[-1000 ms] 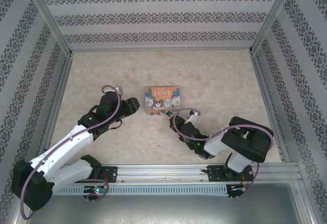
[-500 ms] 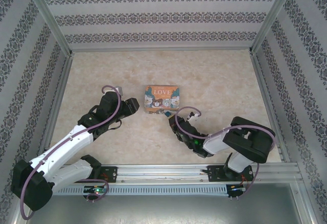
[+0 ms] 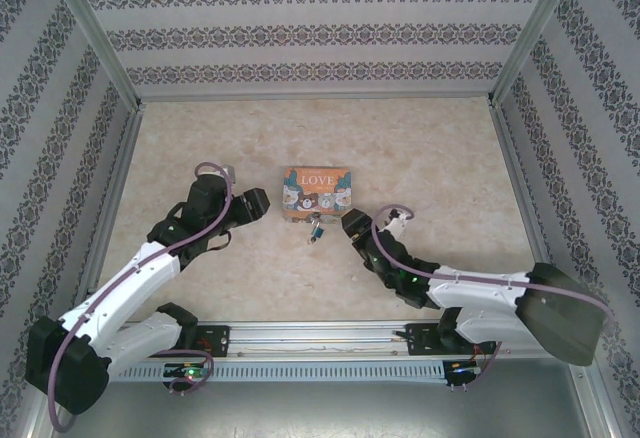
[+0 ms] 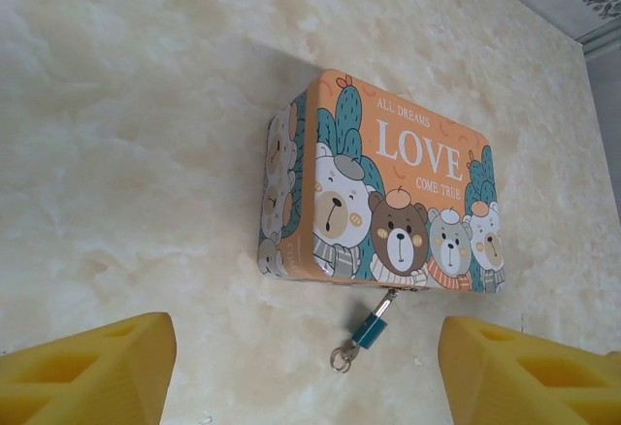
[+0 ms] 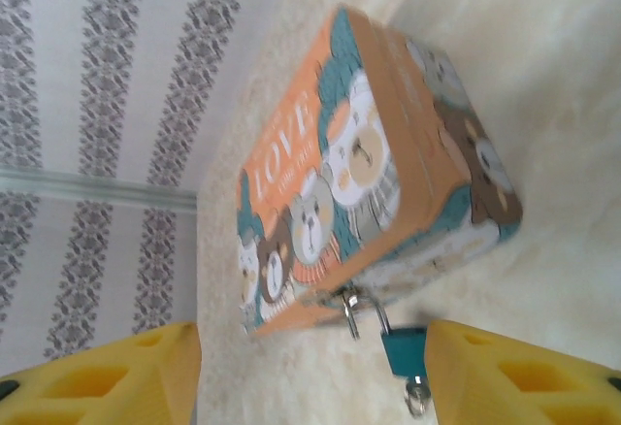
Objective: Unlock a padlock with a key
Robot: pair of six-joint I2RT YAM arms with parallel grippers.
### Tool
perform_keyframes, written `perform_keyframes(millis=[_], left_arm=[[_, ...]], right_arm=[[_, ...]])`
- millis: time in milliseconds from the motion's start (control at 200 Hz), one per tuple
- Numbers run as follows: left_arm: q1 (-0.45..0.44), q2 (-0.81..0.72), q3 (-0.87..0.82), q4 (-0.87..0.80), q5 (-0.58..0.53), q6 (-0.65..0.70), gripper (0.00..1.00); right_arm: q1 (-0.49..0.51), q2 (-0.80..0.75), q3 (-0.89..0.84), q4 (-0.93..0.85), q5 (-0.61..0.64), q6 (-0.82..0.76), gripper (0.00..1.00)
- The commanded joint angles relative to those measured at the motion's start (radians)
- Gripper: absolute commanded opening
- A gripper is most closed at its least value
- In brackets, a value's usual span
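Observation:
The small teal padlock (image 3: pixel 316 229) hangs by its pale shackle from the front latch of the "LOVE" tin (image 3: pixel 316 191) and lies on the table. A key with a ring (image 4: pixel 341 355) sticks out of the padlock's (image 4: pixel 370 329) bottom. In the blurred right wrist view, one leg of the shackle seems to end free beside the padlock body (image 5: pixel 403 349). My right gripper (image 3: pixel 352 226) is open just right of the padlock, holding nothing, its yellow fingers (image 5: pixel 529 376) spread wide. My left gripper (image 3: pixel 255 204) is open left of the tin (image 4: pixel 388 192), also with nothing in it.
The tin (image 5: pixel 359 173) stands mid-table on the marbled surface (image 3: pixel 420 158). Patterned walls enclose the back and both sides. A metal rail (image 3: pixel 320 336) runs along the near edge by the arm bases.
My right gripper has drawn back to the right, off the padlock and key, which now lie in plain sight. The right arm has stretched out. My left gripper shifted slightly.

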Motion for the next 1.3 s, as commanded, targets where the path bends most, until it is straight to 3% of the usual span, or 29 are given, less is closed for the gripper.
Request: perform_keyframes(millis=[0,130,185,260,669,1024,1294], left_arm=[[0.051,0.035,0.028,0.018,0.127,0.051,0.73],[0.097,0.109,0.044,0.050,0.222,0.069,0.75],[0.111,0.147,0.055,0.069,0.253,0.079,0.75],[0.126,0.209,0.072,0.099,0.299,0.093,0.75],[0.136,0.549,0.214,0.205,0.466,0.096,0.69],[0.122,0.690,0.224,0.238,0.525,0.080,0.57],[0.080,0.708,0.152,0.268,0.510,0.052,0.49]], right_arm=[[-0.096,-0.043,-0.030,-0.037,-0.169,-0.183,0.72],[-0.220,-0.034,0.001,-0.045,-0.483,-0.290,0.92],[-0.244,-0.013,-0.001,-0.011,-0.550,-0.292,0.98],[-0.257,0.022,-0.005,0.035,-0.601,-0.286,0.98],[-0.251,0.282,0.123,0.222,-0.715,-0.317,0.98],[-0.273,0.383,0.189,0.204,-0.700,-0.394,0.98],[-0.346,0.441,0.235,0.198,-0.816,-0.562,0.98]])
